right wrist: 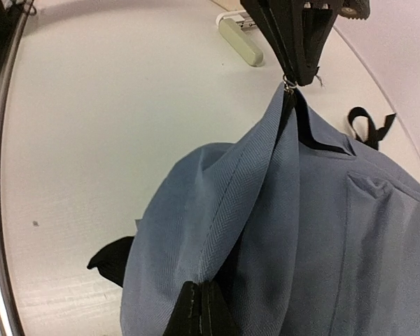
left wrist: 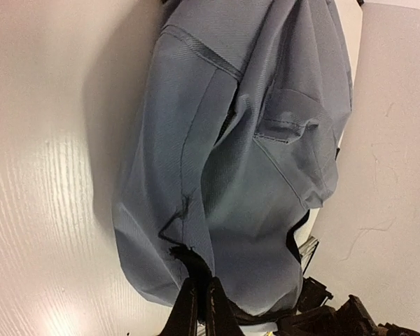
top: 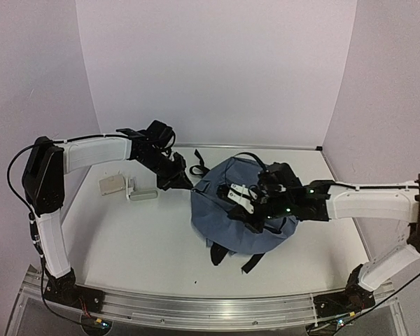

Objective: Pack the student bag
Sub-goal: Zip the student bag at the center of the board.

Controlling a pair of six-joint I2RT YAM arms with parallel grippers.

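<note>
Well, the student bag (top: pixel 217 222) lies slumped near the middle of the table (top: pixel 126 241), somewhat right of centre: soft blue-grey twill, creased into long folds, with a stitched front pocket and dark seams. Black straps poke out from under its near edge, and a black carry loop (right wrist: pixel 367 126) sticks out at its far side.

The left gripper (right wrist: pixel 292 70) is pinched tight on the small metal zipper pull (right wrist: pixel 288 85) at the bag's left edge, drawing the cloth up into a taut peak. The right gripper (right wrist: pixel 199 309) is closed, with no gap between its fingers, on a raised ridge of the fabric on top of the bag.

Off to the left, well apart from the bag, sit a pale oblong case (top: pixel 143 195), a small beige box (top: pixel 112 185) and a white upright piece (top: pixel 131 186) between them (what that piece is, I cannot make out).

From above, the right arm's wrist covers much of the bag's top, so whether the main zipper is open there cannot be told. Both wrist views cut the bag off at their edges.
</note>
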